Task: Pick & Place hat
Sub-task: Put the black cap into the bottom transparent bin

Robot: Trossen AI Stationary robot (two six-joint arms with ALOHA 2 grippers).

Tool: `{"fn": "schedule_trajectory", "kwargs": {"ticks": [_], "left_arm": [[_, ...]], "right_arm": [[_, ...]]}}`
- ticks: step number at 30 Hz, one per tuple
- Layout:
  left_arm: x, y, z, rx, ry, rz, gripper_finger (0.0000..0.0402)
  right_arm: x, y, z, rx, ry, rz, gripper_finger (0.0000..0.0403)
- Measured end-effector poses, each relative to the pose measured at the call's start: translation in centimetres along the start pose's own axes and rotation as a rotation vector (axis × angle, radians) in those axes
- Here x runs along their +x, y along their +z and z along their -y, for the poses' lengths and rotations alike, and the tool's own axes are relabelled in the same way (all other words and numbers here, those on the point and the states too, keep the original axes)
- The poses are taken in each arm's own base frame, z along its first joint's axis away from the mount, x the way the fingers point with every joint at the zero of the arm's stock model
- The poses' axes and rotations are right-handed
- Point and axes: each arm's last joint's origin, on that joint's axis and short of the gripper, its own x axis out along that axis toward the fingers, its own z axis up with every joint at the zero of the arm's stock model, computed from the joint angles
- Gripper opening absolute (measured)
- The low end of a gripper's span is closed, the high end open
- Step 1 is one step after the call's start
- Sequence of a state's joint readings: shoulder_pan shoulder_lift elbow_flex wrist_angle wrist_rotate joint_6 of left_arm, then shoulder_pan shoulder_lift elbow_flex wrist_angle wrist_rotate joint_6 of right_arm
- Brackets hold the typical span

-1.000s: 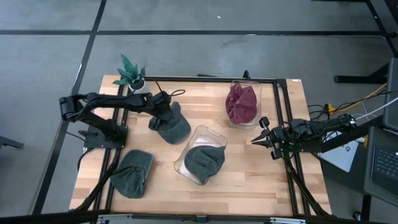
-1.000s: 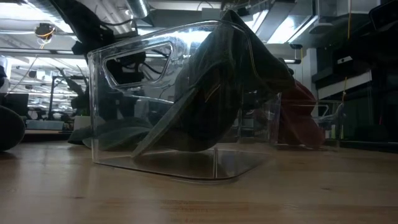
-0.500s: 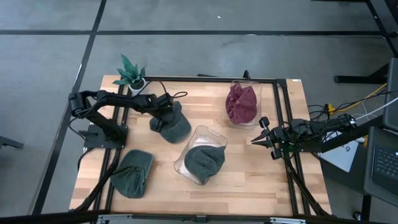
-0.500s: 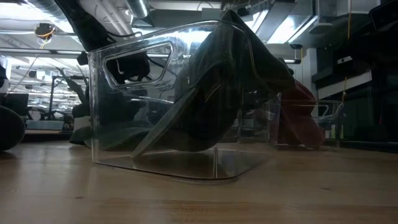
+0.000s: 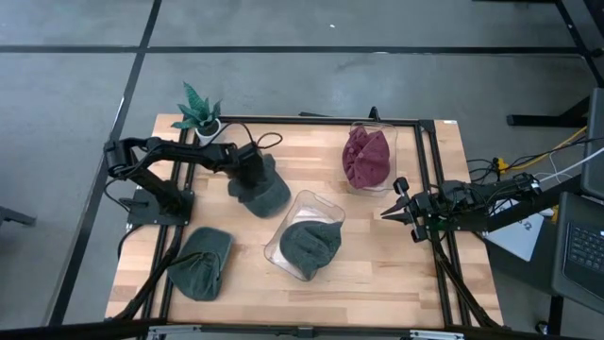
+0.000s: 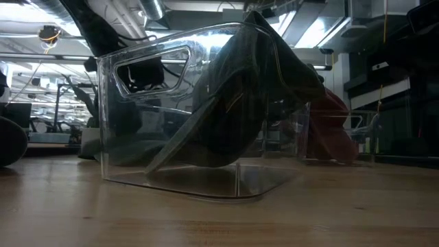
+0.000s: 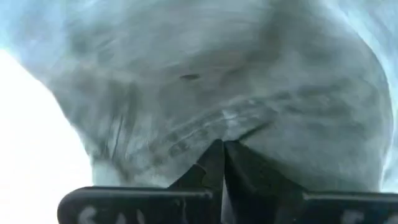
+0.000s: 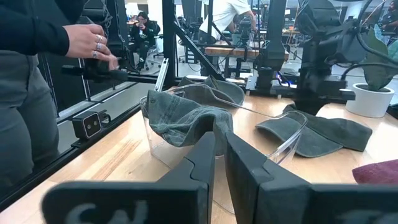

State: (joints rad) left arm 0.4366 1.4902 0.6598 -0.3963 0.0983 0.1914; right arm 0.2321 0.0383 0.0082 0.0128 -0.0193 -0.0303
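The left hand is pinched tight on the left part of a dark green hat lying on the worktop, beside the clear bin that holds another green hat. A third green hat lies near the front corner. The right hand waits at the worktop's right edge, fingers nearly together, holding nothing

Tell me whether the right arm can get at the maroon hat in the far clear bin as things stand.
Probably yes. The right gripper waits shut at the table's right edge, just near-side of the clear bin holding the maroon hat. Nothing lies between them, but it must open first.
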Motion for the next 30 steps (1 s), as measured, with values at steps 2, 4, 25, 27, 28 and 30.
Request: {"fn": "schedule_trajectory", "kwargs": {"ticks": [2,4,25,27,28,30], "left_arm": [[0.0,0.3,-0.2,-0.175,0.002,0.036,0.0003],[0.0,0.7,-0.4,-0.358,-0.001,0.079,0.0002],[-3.0,1.3,3.1,-0.157,-0.322,0.182,0.0003],[-3.0,1.3,3.4,-0.168,-0.328,0.172,0.0006],[-3.0,1.3,3.5,-0.163,-0.329,0.172,0.0008],[-3.1,1.3,3.7,-0.112,-0.326,0.182,0.0013]], "right_arm": [[0.0,0.0,0.0,-0.003,0.0,0.0,0.0036],[0.0,0.0,0.0,-0.002,0.0,0.0,0.0036],[0.0,0.0,0.0,-0.001,0.0,0.0,0.0036],[0.0,0.0,0.0,-0.002,0.0,0.001,0.0036],[0.0,0.0,0.0,-0.003,0.0,0.0,0.0036],[0.0,0.0,0.0,-0.001,0.0,0.0,0.0036]]}}
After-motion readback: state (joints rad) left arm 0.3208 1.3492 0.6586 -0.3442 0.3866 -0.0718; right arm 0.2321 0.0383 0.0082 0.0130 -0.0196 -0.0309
